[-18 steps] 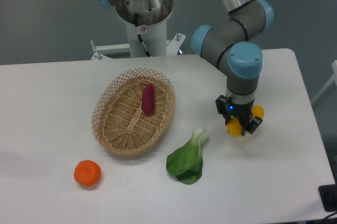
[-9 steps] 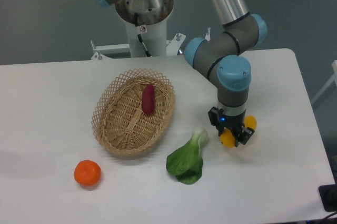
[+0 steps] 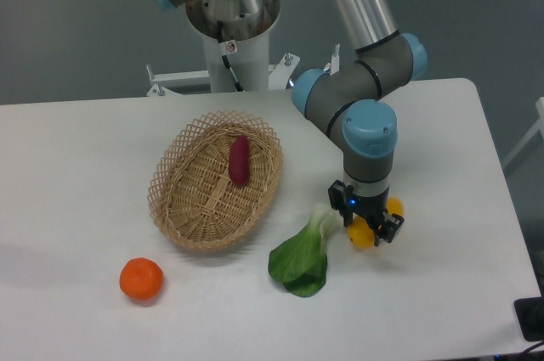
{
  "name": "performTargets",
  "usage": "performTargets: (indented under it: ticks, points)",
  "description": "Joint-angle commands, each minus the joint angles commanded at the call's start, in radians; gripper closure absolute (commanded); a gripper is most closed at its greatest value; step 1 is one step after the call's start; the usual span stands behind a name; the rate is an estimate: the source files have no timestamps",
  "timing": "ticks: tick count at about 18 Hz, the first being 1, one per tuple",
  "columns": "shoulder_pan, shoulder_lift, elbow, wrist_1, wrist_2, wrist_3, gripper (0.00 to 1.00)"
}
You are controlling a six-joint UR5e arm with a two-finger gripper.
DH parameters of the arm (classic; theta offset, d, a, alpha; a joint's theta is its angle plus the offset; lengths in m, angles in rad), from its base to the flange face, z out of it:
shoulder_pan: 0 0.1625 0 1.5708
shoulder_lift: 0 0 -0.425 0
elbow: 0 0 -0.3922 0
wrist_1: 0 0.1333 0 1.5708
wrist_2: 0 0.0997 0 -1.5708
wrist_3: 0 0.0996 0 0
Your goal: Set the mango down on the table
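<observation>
Now tool (image 3: 368,228) clamped on mango (image 3: 363,236) above table (image 3: 442,276)

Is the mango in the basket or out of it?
Out. The mango is held in the tool, right of the basket.

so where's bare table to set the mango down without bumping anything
The gripper, shut on the mango, hangs beside the bok choy, so that side is crowded. Bare table lies to the camera's right of it, out to the edge. More bare room lies along the front edge between the orange and bok choy, and left of the basket.
</observation>
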State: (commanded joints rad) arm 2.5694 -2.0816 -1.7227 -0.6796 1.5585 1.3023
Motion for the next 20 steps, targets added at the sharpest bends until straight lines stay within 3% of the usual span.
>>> performTargets:
  ticks: [8,10,12,13,15,20]
  points:
    - [0.0,0.011,0.069,-0.009,-0.005,0.008,0.0]
    - [0.005,0.012,0.1,-0.038,-0.005,0.011,0.0]
    - [0.014,0.012,0.15,-0.133,-0.005,0.012,0.0]
    - [0.027,0.005,0.234,-0.294,-0.005,0.018,0.0]
    - [0.035,-0.011,0.302,-0.4,-0.003,0.054,0.0]
    - [0.054,-0.035,0.376,-0.443,-0.002,0.096,0.0]
